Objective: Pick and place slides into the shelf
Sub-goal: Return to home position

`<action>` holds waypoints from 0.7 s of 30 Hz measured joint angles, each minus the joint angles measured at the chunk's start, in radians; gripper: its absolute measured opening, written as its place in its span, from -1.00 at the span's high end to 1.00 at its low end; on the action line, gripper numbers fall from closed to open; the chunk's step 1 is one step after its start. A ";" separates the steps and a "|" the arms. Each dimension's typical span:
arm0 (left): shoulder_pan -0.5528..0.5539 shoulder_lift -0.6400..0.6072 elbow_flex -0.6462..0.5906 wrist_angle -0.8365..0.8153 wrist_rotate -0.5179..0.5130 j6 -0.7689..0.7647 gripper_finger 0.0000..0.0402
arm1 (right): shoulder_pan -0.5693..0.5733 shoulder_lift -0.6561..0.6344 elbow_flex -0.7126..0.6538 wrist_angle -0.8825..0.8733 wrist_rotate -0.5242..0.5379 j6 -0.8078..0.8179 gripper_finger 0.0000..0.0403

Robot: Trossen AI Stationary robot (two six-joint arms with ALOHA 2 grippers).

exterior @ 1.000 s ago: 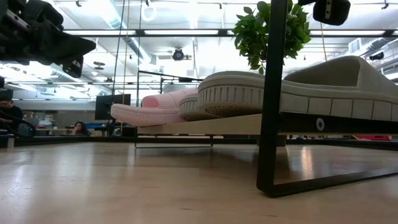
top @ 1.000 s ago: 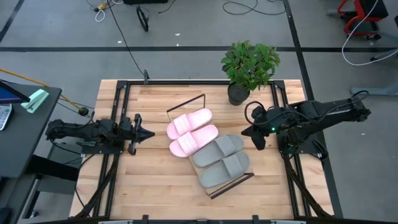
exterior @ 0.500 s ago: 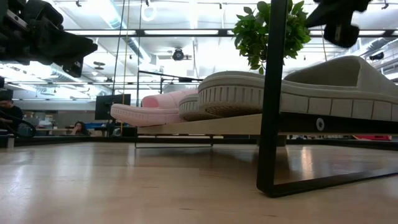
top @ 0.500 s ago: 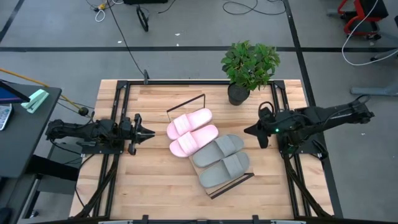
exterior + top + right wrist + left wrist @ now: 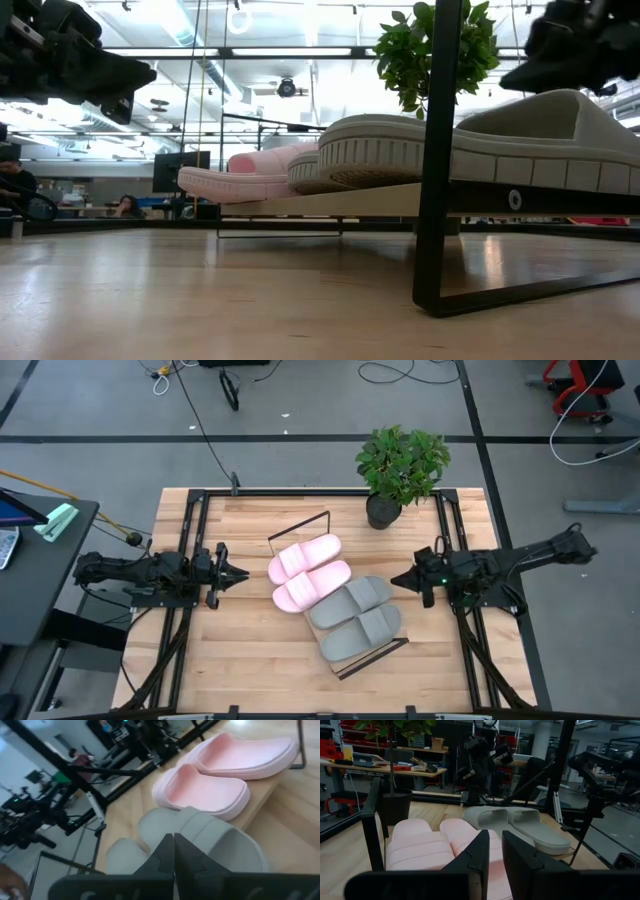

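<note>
Over the bench (image 5: 250,655), from the high camera, you are looking at all four slides sitting on the shelf (image 5: 345,665), which is lying diagonally at mid-bench: the pink slides (image 5: 312,585) at the end nearer your left arm, the grey-green slides (image 5: 352,601) at the end nearer your right arm, each one's long axis running across the board. Your right tool (image 5: 396,580) is hovering just beside the grey-green pair and pointing at it. The slides are therefore lying straight ahead of its tips, and I judge that going home is calling for a pull straight back toward the right edge, clear of the potted plant (image 5: 400,460) standing off to one side. Your left tool (image 5: 243,574) is waiting near the pink pair, aimed at it from the left. At bench level, the nearest grey-green sole is showing fine ridges above the pale board edge, a dark metal frame post (image 5: 437,150) is standing in front, and both arms are hanging above the slides. Through the left wrist camera, a narrow gap is showing between that tool's fingers (image 5: 482,855) with nothing in it, and the rounded, matt foam straps of the pink pair are lying ahead, the grey-green pair beyond. Through the right wrist camera, the fingers are pressing together, empty, over a wide grey-green strap, with the smooth pink pair lying side by side farther along the board.
</note>
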 joint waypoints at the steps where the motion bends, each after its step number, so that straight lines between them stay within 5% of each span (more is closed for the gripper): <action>1: 0.000 0.000 0.000 0.000 0.000 0.000 0.72 | 0.000 -0.026 -0.021 0.009 -0.008 -0.010 1.00; 12: 0.000 0.000 0.000 0.003 0.000 0.000 0.65 | 0.000 -0.333 -0.152 0.007 -0.030 -0.131 1.00; 21: 0.000 0.000 0.000 0.003 0.000 0.000 0.70 | -0.020 -0.441 -0.209 0.009 -0.053 -0.239 1.00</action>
